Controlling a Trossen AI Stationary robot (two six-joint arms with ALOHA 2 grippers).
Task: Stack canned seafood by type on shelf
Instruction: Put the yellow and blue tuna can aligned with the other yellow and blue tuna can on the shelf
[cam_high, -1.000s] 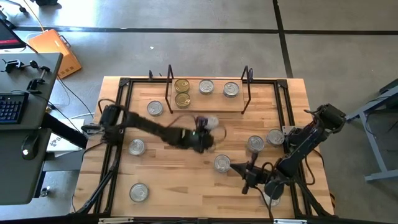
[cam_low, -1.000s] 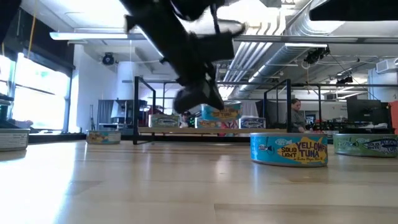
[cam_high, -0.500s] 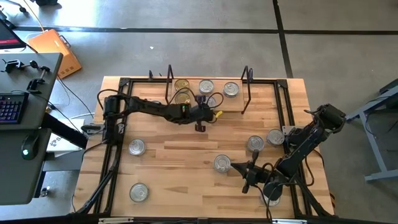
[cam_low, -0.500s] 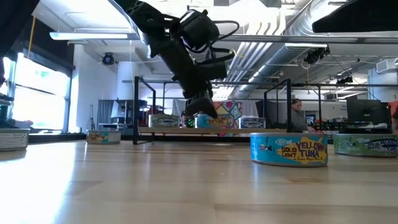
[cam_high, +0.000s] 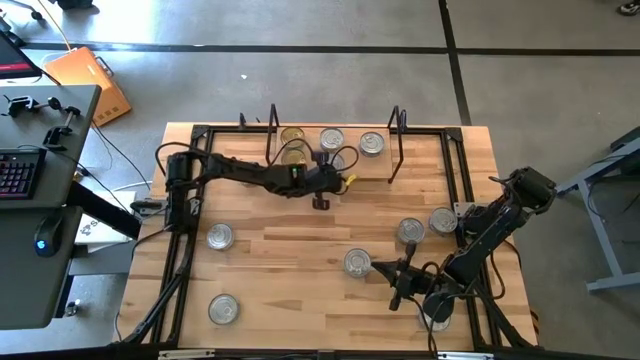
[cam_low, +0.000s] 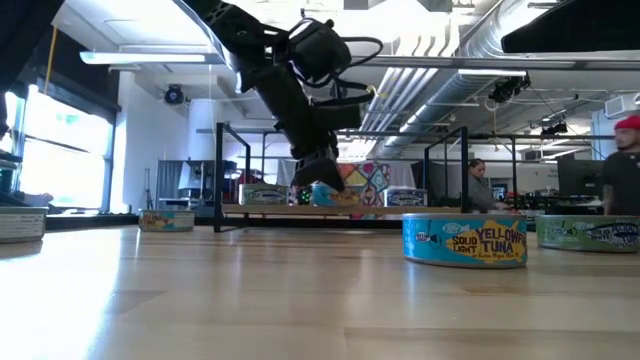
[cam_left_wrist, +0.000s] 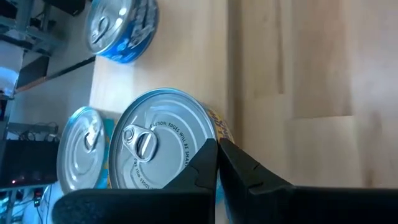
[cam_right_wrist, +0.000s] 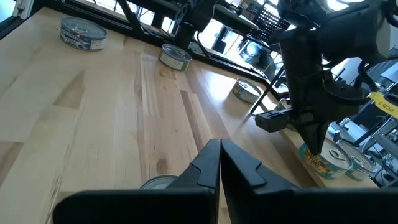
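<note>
Count on the shelf (cam_high: 375, 168) first: five cans there. Two are gold-lidded cans (cam_high: 292, 136), one just in front of the other by the left wire upright (cam_high: 272, 130). Two are silver cans (cam_high: 331, 139) at the back, the second (cam_high: 371, 144) close to the right wire upright (cam_high: 397, 135). The fifth is the silver-lidded can (cam_left_wrist: 158, 140), sitting at the board's front middle.

The left gripper (cam_left_wrist: 217, 146) is right on it. Its fingers are pinched tight together over that can's rim, gripping it by the lip, with the arm stretched across from the table's left side. Another shelf can (cam_left_wrist: 84, 146) sits just beside the gripped one.

Off the shelf, seven loose cans lie on the tabletop (cam_high: 290, 250). Three are on the left, one under the left arm beside the shelf, one mid-table (cam_high: 220, 236) and one near the front edge (cam_high: 224, 308). One is centre-front (cam_high: 357, 262). A close pair (cam_high: 410, 231) sits on the right. One more (cam_high: 435, 320) is half hidden under the right arm at the front right corner.

The right gripper (cam_right_wrist: 219, 146) hangs well above the table near the centre-front can, fingers closed flat against each other with nothing between them.

For room, a broad band of bare wood runs between the shelf's front edge and the loose cans. Black frame rails (cam_high: 188, 215) run along both sides of the table, and the right pair sits near its rail.
</note>
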